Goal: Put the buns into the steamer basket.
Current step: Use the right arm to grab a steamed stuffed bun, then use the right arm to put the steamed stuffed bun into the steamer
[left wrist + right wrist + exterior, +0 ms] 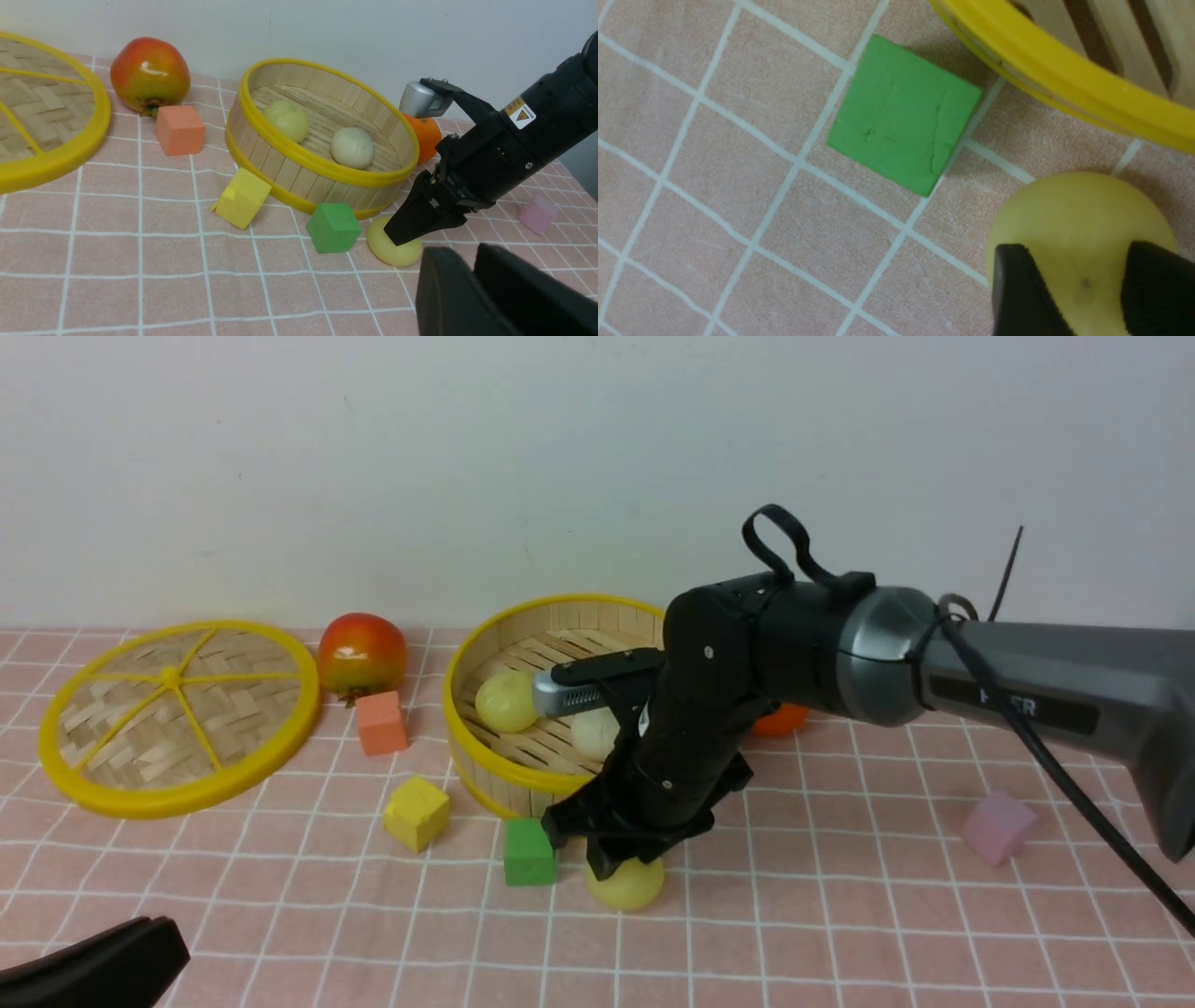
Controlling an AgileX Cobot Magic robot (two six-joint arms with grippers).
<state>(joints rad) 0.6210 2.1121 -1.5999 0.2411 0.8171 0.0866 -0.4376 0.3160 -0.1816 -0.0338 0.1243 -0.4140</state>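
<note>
The steamer basket (450, 709) stands mid-table and holds a pale yellow bun (504, 702) and an off-white bun (594, 733). The left wrist view shows the same basket (299, 154), yellow bun (286, 120) and off-white bun (352, 148). A second pale yellow bun (637, 890) rests on the cloth just in front of the basket, beside a green cube (528, 852). My right gripper (611, 870) points down onto this bun (1073, 214), its fingers closing on the upper sides. My left gripper (467, 254) is slightly open and empty, low at the near left (140, 943).
A flat woven disc (177, 714) lies far left. A red-orange fruit (362, 653), an orange cube (381, 722) and a yellow cube (416, 813) sit left of the basket. An orange fruit (780, 720) is behind my right arm. A pink cube (997, 826) is on the right.
</note>
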